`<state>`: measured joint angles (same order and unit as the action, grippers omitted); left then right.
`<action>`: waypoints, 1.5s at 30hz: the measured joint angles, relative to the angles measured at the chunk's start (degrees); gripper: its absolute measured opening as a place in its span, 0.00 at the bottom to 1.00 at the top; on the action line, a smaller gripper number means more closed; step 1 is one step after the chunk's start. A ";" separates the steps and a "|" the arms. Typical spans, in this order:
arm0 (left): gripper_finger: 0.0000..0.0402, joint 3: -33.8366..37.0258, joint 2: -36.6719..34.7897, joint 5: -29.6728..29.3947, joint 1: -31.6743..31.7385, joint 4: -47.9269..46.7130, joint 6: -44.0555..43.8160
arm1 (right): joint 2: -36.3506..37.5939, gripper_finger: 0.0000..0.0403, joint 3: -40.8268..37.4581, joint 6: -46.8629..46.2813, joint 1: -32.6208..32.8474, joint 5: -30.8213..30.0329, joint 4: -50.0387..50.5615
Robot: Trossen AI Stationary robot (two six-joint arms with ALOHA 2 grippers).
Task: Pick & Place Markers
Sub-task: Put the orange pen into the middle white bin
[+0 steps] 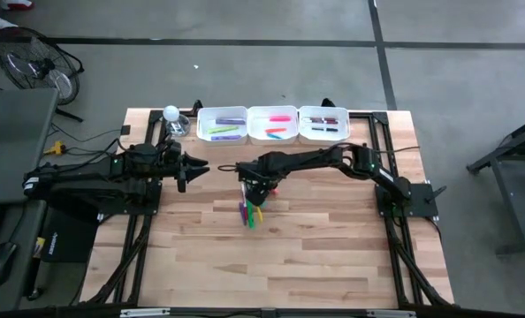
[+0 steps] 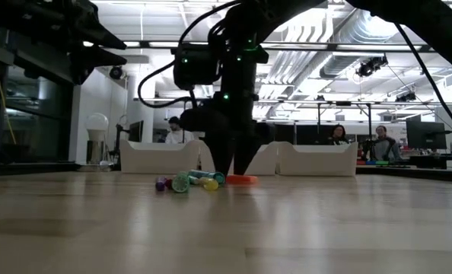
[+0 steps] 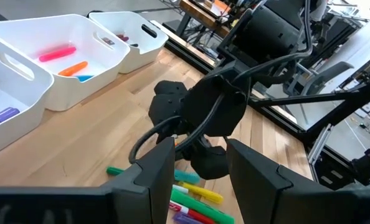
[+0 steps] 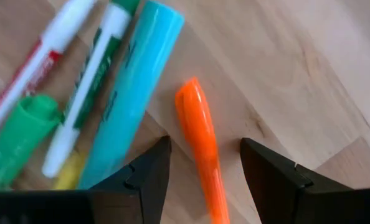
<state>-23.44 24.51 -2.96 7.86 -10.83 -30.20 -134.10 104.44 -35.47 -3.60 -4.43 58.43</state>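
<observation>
A small pile of markers (image 1: 250, 212) lies flat on the wooden table near its middle. An orange marker (image 4: 200, 143) lies beside a teal one (image 4: 132, 93), two white-bodied ones and a green one (image 4: 17, 137). My right gripper (image 4: 203, 162) points down over the pile, open, one finger on either side of the orange marker with a gap on both sides. In the low view its fingertips (image 2: 233, 173) stand just above the table by the orange marker (image 2: 243, 180). My left gripper (image 1: 199, 168) waits open at the table's left, pointing toward the right arm.
Three white trays (image 1: 201, 124) (image 1: 251, 124) (image 1: 301, 124) stand side by side at the far edge, each with a few markers inside. A light bulb (image 1: 171, 113) sits left of them. Bare wood lies on the near half of the table.
</observation>
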 joint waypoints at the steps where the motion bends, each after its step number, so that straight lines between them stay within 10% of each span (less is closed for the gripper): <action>1: 0.36 0.00 0.00 0.04 0.00 -0.12 -0.03 | 0.00 0.46 0.00 0.86 0.01 0.23 0.59; 14: 0.36 -0.02 0.00 0.07 0.00 -0.09 -0.06 | 0.04 0.43 -0.11 8.14 0.17 1.84 2.23; 33: 0.36 -0.04 0.00 -0.24 0.00 -0.06 -0.22 | 0.07 0.06 -0.22 8.66 -0.15 2.15 1.87; 45: 0.36 -0.07 0.00 -0.95 0.00 -0.06 -0.18 | 1.28 0.06 -0.30 8.73 -1.28 4.41 2.56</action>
<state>-23.51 24.51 -3.91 7.86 -10.90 -30.37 -132.82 104.15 -26.74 -4.87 -0.02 60.99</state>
